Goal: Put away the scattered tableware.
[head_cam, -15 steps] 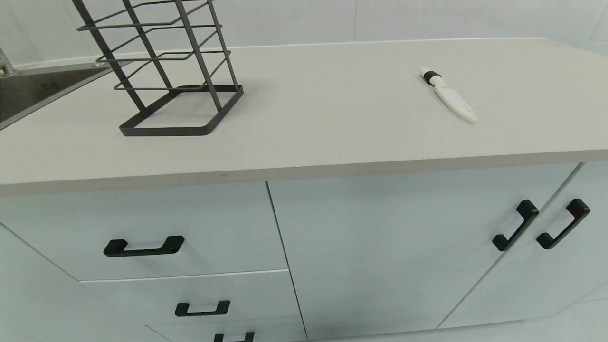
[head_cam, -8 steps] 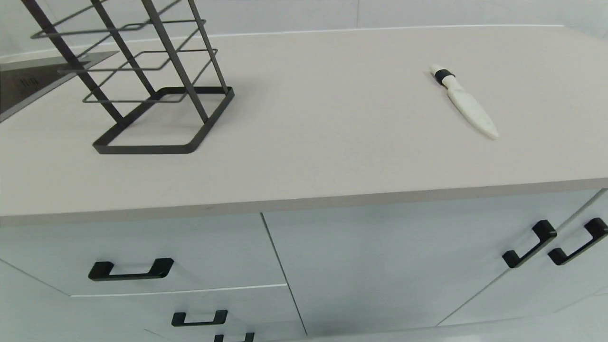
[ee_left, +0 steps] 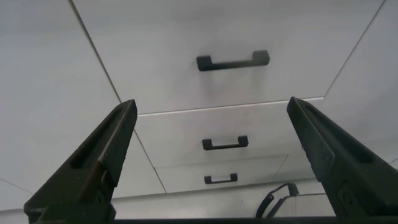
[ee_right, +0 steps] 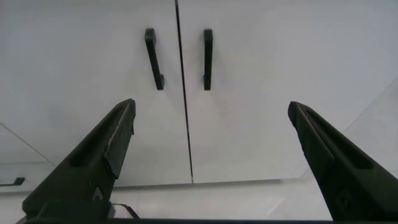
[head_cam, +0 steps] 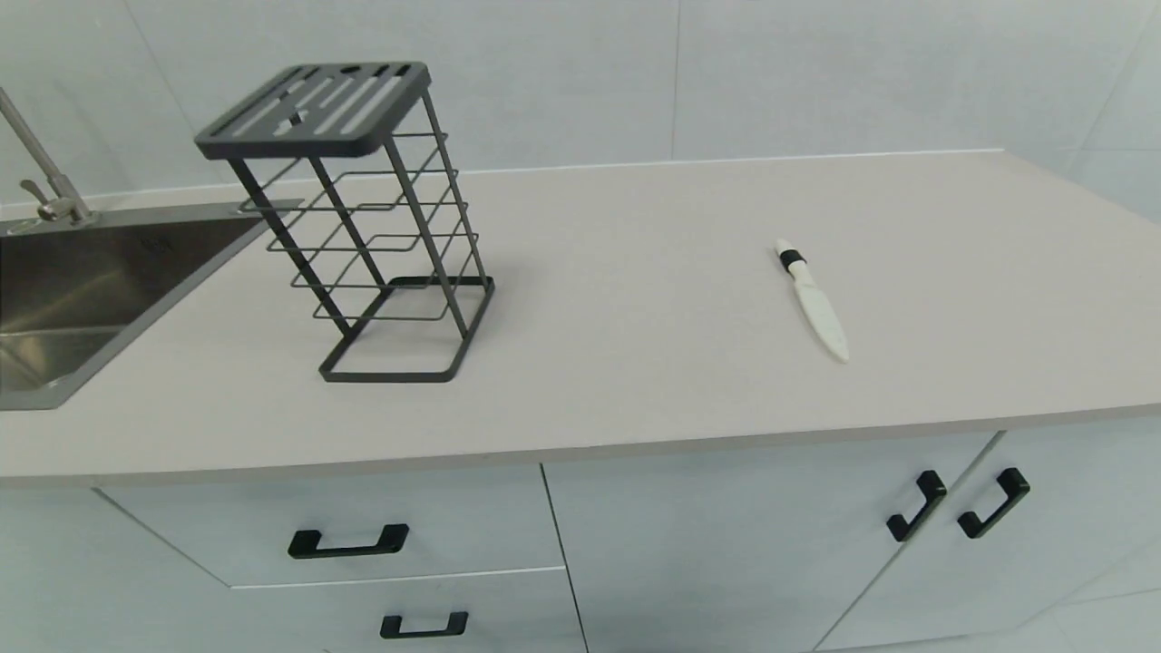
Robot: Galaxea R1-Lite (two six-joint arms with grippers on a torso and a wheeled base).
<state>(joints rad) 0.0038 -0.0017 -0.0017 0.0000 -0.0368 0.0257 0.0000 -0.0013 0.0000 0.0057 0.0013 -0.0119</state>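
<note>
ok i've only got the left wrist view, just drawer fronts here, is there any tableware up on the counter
observer: yes, one white knife with a black band lies flat on the counter, toward the robot's right.
operator: anywhere to put it
observer: a black wire rack with a slotted top stands further left, beside the sink.
operator: and the other arm
observer: the right gripper is open and holds nothing, down in front of the cabinet doors.

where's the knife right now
In the head view the knife lies flat on the right half of the counter, far to the right of the rack.
</note>
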